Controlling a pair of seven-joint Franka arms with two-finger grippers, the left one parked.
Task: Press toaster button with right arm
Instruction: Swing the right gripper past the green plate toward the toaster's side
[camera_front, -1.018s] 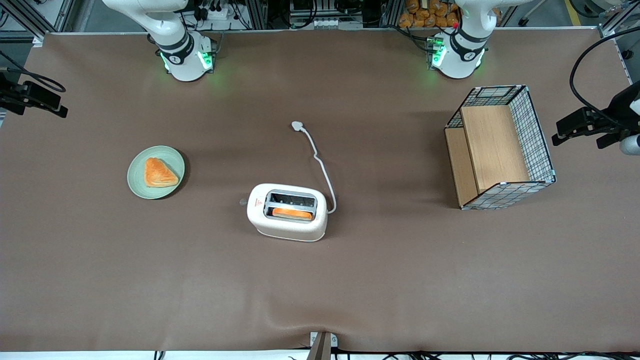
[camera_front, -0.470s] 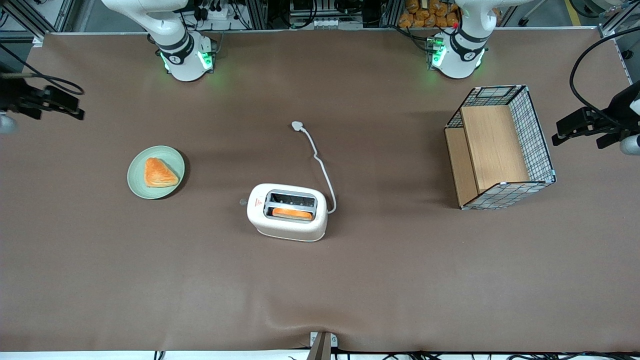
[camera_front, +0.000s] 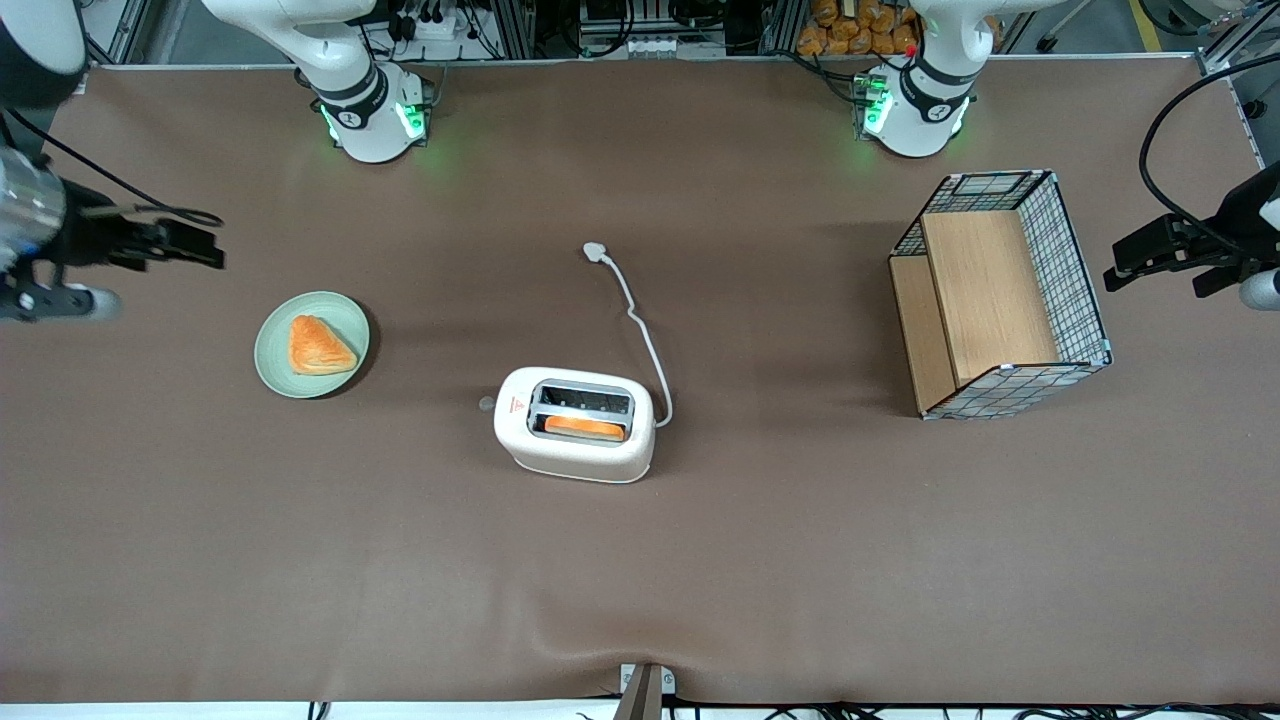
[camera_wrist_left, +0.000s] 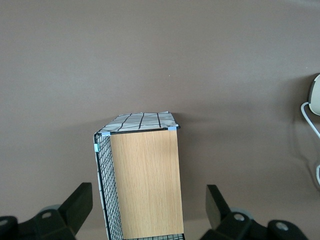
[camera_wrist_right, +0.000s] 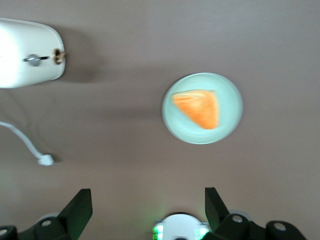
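The white toaster (camera_front: 575, 440) stands mid-table with an orange slice in the slot nearer the front camera. Its small pale grey button (camera_front: 487, 404) sticks out of the end that faces the working arm's end of the table. My right arm's gripper (camera_front: 200, 248) hovers above the table near that end, farther from the front camera than the green plate and well apart from the toaster. In the right wrist view the gripper (camera_wrist_right: 145, 202) is open and empty, and the toaster (camera_wrist_right: 25, 52) shows its button (camera_wrist_right: 32, 59) on its end face.
A green plate (camera_front: 275, 350) with an orange pastry (camera_front: 318, 346) lies between the gripper and the toaster. The toaster's white cord (camera_front: 640, 330) runs away from the front camera to a plug (camera_front: 595, 251). A wire-mesh wooden basket (camera_front: 1000, 300) stands toward the parked arm's end.
My right gripper has moved in from the table's edge toward the plate and toaster, and a little nearer the front camera. Nothing else has moved.
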